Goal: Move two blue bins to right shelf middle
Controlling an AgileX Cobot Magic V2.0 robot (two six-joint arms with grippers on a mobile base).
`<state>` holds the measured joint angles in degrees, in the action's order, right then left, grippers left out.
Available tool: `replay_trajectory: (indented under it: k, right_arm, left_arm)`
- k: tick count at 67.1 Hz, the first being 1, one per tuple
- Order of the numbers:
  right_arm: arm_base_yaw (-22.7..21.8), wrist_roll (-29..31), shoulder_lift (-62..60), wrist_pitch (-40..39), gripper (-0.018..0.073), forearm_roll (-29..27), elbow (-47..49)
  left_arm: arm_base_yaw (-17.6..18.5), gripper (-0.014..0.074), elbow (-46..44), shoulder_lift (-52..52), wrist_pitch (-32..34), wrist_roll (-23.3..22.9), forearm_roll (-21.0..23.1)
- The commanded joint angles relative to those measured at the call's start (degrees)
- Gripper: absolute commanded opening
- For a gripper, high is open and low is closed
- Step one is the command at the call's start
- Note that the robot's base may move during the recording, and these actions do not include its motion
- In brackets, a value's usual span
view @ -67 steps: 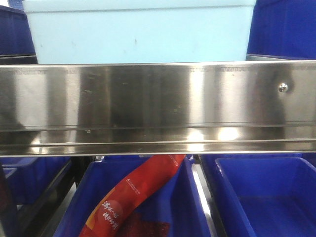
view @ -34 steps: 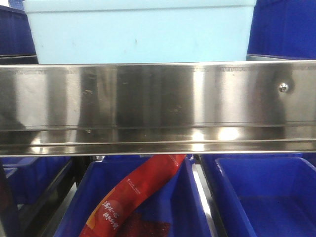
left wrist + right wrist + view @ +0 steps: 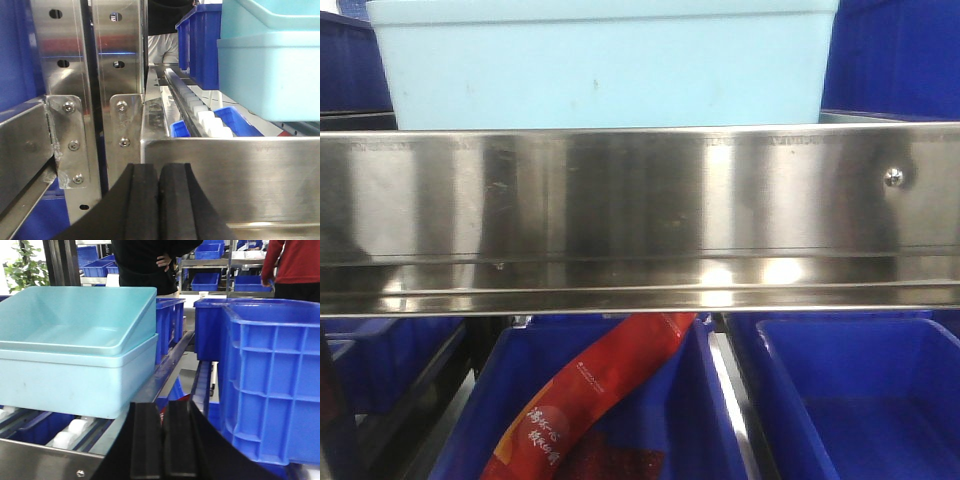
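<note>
The steel shelf (image 3: 640, 215) fills the front view, its front rail running edge to edge, and the roller track behind that rail carries everything that matters here. On it, towards the left end, sit 2 nested pale blue bins (image 3: 75, 347), the inner one tipped so its far rim rides higher; their long axis lies along the front rail and their open mouths face up. These look like the task's pair, though the dark blue crates (image 3: 270, 375) just beside them at the right end could equally be meant. Judged from their thin walls, the pale bins should be light and fairly stiff, smooth and a little slippery, so the rolled rim at each short end is the sensible place to take hold. Below the shelf, a lower blue bin (image 3: 610, 400) holds a red snack packet (image 3: 595, 395). The left gripper (image 3: 159, 200) hangs low before the shelf's front left corner, pads pressed together on nothing. The right gripper (image 3: 162, 440) sits before the rail between bins and crates, likewise closed and empty.
</note>
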<state>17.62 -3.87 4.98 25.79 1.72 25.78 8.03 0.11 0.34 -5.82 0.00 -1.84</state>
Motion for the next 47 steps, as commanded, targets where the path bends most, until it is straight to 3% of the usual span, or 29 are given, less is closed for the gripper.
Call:
replay_trajectory:
  k: [1, 19, 25, 47]
  right_arm:
    - [-1.76, 0.32, -0.27, -1.35, -0.0162, 1.29, -0.44]
    - [-15.36, 5.73, -0.52, -9.05, -0.0162, -5.39, -7.44]
    - [-17.82, 5.73, -2.06, -13.16, -0.0162, -5.93, -12.18]
    - [-18.72, 5.73, -4.98, -21.85, -0.0162, -6.2, -25.78]
  left_arm:
    - [-0.11, -0.0111, -0.11, -0.34, 1.25, 0.0, 0.44]
    - [-0.11, -0.0111, -0.11, -0.34, 1.25, 0.0, 0.44]
    - [-0.11, -0.0111, -0.11, -0.34, 1.25, 0.0, 0.44]
    - [-0.11, -0.0111, -0.11, -0.34, 1.25, 0.0, 0.44]
